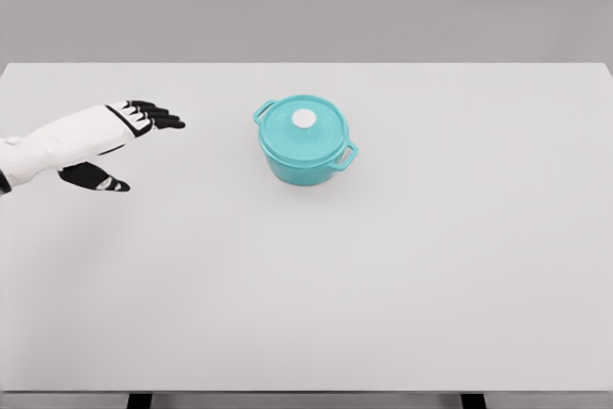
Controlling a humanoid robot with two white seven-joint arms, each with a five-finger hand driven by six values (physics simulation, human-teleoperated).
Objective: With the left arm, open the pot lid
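Note:
A teal pot point(305, 152) with two side handles stands a little left of the table's middle. Its teal lid point(306, 128) sits flat on top, with a white round knob point(304, 119) at the centre. My left hand point(153, 118) hovers over the table well to the left of the pot, fingers stretched out toward it and holding nothing. A clear gap separates the fingertips from the pot's near handle point(263, 111). The right arm does not show.
The white table point(431, 265) fills most of the view, with its back edge near the top and its front edge at the bottom. A grey wall lies behind it.

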